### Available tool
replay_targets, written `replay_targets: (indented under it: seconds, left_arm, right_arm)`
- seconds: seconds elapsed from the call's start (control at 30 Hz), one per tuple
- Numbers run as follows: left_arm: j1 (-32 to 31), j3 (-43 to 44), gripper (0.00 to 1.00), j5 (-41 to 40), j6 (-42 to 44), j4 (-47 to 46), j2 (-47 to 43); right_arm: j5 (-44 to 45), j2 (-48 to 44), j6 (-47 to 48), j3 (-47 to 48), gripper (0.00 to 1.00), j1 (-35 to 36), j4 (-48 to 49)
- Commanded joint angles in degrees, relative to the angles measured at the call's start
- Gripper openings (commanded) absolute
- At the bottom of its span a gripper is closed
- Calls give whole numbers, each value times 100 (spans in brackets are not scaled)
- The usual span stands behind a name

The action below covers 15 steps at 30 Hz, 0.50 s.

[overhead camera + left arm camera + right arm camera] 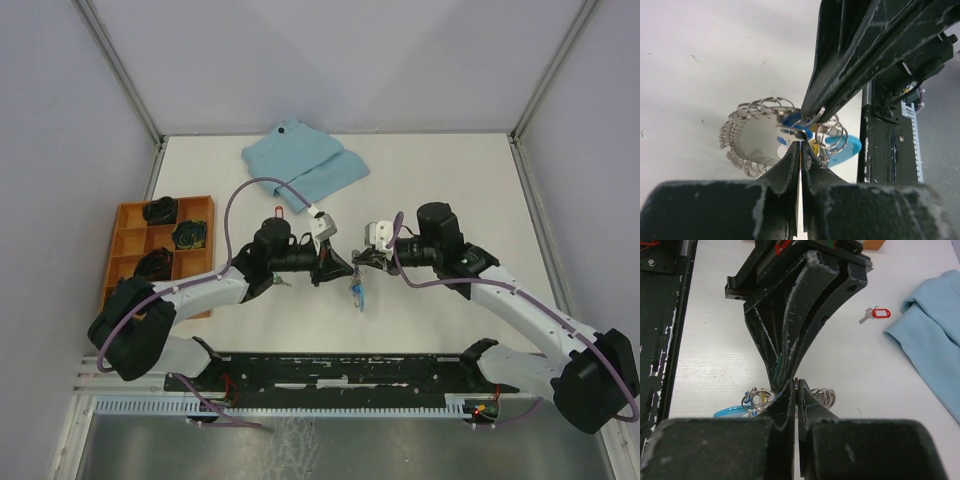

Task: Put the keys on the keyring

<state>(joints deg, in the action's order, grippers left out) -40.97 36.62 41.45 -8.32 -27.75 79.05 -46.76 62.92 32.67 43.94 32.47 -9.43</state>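
Note:
Both grippers meet tip to tip above the table's middle and hold the keyring (357,290) between them. Its chain of silver rings (747,137) curls left, and the light-blue strap (847,147) and a yellow tag hang beside it. My left gripper (800,143) is shut on a small metal piece in the ring cluster, next to a blue-tagged key (790,120). My right gripper (796,382) is shut on a thin ring of the keyring (824,396). The red-tagged key (876,314) lies loose on the table (278,210), beyond the left arm. I see a green-tagged key by my left arm.
A folded light-blue cloth (305,162) lies at the back of the table. An orange compartment tray (128,243) holding dark items stands at the left. A black rail (340,372) runs along the near edge between the arm bases.

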Motion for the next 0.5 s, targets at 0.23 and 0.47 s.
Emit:
replay_targets:
  seconds: [0.23, 0.47]
  left_arm:
    - [35, -376, 17, -636, -404, -1012, -420]
    - [167, -581, 25, -999, -693, -1535, -600]
  right_arm:
    - [563, -392, -576, -322, 1, -18, 1331]
    - [526, -429, -602, -386, 1, -25, 1386]
